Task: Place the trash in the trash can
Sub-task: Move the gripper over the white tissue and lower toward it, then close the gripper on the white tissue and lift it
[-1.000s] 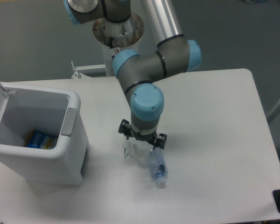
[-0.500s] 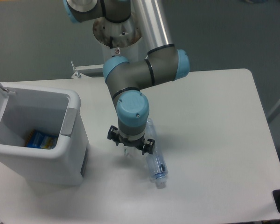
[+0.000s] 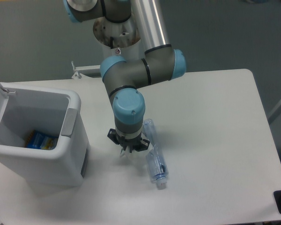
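While the lid stands open, trash can [image 3: 42, 140] at the far left of the tabletop [image 3: 215, 117], something blue already lying inside. Next, just right of it, end effector [image 3: 128, 151] low over the surface, pointing down; fingers mostly closed on something small and white, just showing below the wrist. Touching or just beside it on the right, crushed bottle [image 3: 155, 159], lying flat, cap toward the near edge. Probably light, springy, slick; best pinched across the flattened middle. Likely tissue wad visible in the fingers.
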Available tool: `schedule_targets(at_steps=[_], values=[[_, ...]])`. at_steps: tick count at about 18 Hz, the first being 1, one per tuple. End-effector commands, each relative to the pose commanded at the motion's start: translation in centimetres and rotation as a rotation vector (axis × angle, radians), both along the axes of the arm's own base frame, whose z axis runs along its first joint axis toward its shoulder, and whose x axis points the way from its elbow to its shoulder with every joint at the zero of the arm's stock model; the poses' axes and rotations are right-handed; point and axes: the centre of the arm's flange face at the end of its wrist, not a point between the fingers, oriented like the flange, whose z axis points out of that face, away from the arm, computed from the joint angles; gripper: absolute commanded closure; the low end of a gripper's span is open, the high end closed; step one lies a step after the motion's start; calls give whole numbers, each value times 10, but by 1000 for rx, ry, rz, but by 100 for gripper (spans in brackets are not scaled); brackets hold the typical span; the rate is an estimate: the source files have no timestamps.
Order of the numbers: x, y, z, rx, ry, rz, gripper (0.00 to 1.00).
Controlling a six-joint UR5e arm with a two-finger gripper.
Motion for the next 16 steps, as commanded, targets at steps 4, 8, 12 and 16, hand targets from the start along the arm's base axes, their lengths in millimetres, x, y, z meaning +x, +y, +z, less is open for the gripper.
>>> schedule_targets(at_steps=[4,8,12,16], values=[[-6,-4,8,14,0,22,97],[-18,-9,28,86,-43,64,97],[-35,1,55,162,-52,186,97],[-57,31,94,274,-80,340,97]])
